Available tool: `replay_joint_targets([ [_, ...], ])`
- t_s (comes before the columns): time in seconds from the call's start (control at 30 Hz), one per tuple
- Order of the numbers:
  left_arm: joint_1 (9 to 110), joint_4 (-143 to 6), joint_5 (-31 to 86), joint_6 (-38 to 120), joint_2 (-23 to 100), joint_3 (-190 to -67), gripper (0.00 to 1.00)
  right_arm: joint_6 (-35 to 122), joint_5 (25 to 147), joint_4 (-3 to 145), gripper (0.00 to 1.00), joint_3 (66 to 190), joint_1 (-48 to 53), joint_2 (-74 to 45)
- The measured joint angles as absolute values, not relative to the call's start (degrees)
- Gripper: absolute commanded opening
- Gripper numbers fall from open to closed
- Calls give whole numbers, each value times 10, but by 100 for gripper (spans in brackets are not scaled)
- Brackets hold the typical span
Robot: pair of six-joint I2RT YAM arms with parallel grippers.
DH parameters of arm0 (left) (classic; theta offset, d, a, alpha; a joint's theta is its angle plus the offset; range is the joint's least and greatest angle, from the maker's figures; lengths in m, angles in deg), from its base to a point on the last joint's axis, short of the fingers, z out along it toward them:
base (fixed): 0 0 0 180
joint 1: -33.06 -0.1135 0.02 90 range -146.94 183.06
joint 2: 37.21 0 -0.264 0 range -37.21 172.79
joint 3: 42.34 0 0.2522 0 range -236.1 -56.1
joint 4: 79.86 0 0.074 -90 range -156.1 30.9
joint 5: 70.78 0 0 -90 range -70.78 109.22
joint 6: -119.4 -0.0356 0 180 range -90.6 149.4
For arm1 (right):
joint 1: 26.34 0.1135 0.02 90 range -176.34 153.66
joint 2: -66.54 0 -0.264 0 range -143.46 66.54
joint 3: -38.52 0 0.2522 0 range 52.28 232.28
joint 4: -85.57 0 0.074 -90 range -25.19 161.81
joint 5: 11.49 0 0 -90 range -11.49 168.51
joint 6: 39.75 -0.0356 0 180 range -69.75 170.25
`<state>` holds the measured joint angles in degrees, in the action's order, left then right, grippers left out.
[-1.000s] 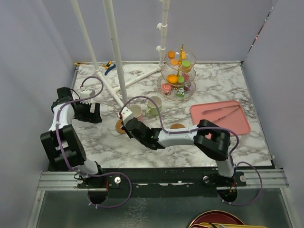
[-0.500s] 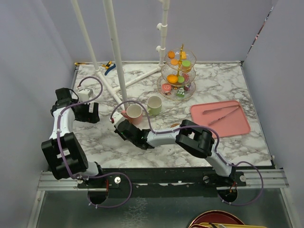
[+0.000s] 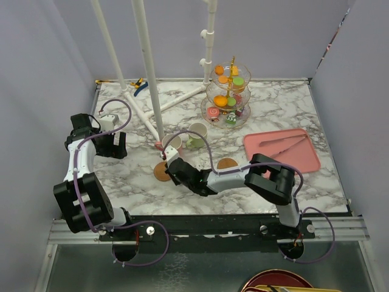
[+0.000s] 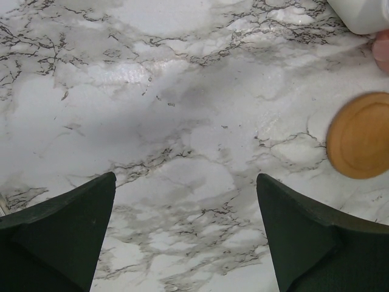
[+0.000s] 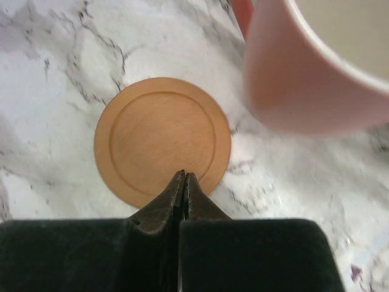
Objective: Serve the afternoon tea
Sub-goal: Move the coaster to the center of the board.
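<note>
The right gripper point(image 5: 183, 179) has its two fingers pressed together, with nothing between them. Their tips lie over the near edge of a round brown coaster point(image 5: 162, 140), which is flat on the marble table point(image 3: 121, 182); I cannot tell if the tips touch it. Ahead of the tips and to the right, just beside this coaster and not on it, stands the pink mug point(image 5: 304, 79), upright and a little blurred in the wrist view. Seen from above, the green mug point(image 3: 196, 134) is just beyond the pink one, also upright. The second coaster point(image 3: 227, 163) lies behind this gripper, close beside the forearm. Further away, well apart from the gripper, at the far side of the table, is the glass stand point(image 3: 226, 94) with three tiers and a gold stem, and small macarons and cakes point(image 3: 220, 100) are on its tiers. The pink tray point(image 3: 281, 152) lies nearer than the stand, far behind the gripper on the side of the arm's elbow, with metal tongs point(image 3: 282, 143) on it. The left gripper point(image 4: 185, 179) has its fingers spread wide and empty over bare marble. The first coaster is ahead of it and out to the right of its right finger, well apart, and a white pipe point(image 4: 364, 15) shows beyond that.
</note>
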<state>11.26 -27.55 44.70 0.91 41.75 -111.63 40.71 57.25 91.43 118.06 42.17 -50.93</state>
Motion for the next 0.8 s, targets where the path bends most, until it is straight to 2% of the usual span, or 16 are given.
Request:
replay_joint_targets([
  [0.37,113,-271,447,13,417,-1127,99,323,535,904,1,1048,420,-407],
  [0.8,113,-269,454,24,405,-1129,99,288,495,866,1,1035,350,-384],
])
